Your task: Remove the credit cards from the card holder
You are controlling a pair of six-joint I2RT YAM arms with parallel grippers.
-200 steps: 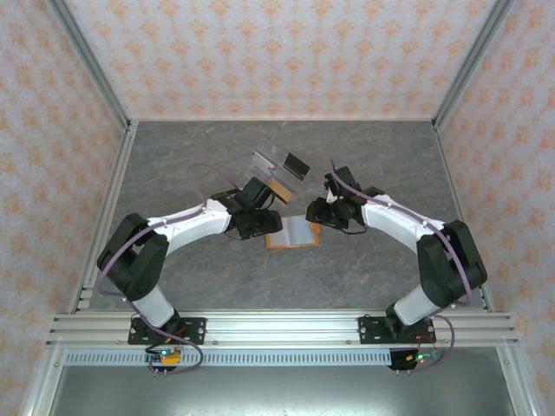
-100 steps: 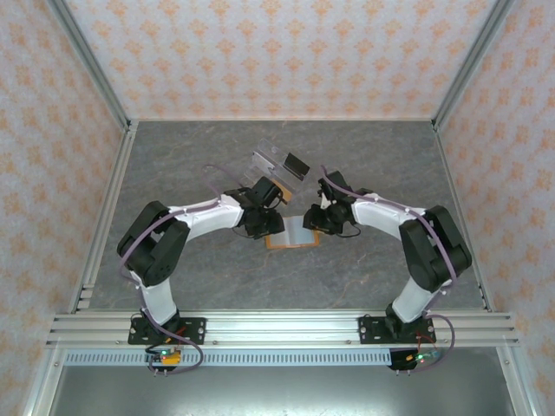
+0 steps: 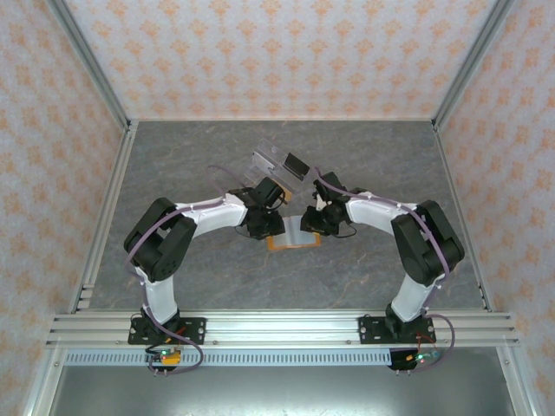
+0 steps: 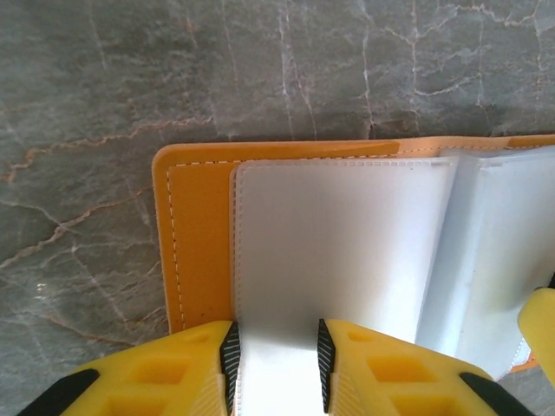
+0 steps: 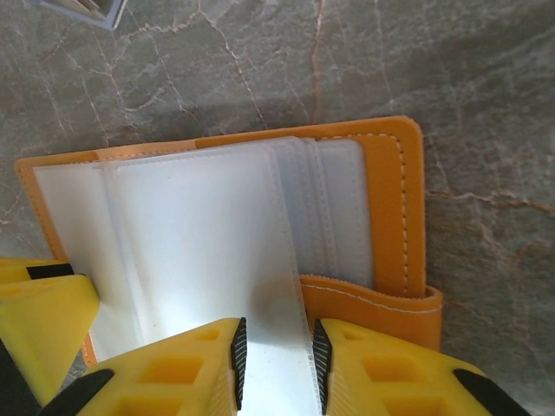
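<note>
Card holder [image 3: 295, 237]: 1, orange, opened flat at mid-table, directly between left gripper [image 4: 276, 360] and right gripper [image 5: 276, 364]. Remaining items by size:

(a) Walls [image 3: 286, 52]: 3, pale w/ orange pattern, round the work area.

(b) Table [image 3: 347, 286]: 1, grey marbled top.

(c) Arms: 2, white w/ black joints. Left arm [image 3: 204, 217] and right arm [image 3: 381, 212] both bend inward over the holder.

(d) Holder detail: orange rim w/ white stitching round pale, cloudy pocket leaves. 1 leaf is spread on one half, several are stacked on the other, exact no. unclear. Whether any card sits inside cannot be told.

(e) Clear plastic piece [image 3: 267, 162]: 1, on table beyond the holder.

(f) Of the credit cards, 1 black card [image 3: 297, 165] is seen, lying in the clear piece at its right end and apart from the holder.

(g) Left gripper: 2 yellow fingers [image 4: 173, 381] w/ black pads, jaws part-way apart. 1 pad sits at a leaf's stitched edge, and the leaf lies flat across the gap, unpinched.

(h) Right gripper: same build, jaws likewise part-way apart. 1 leaf runs through the gap, w/ no clamp on it seen.
</note>
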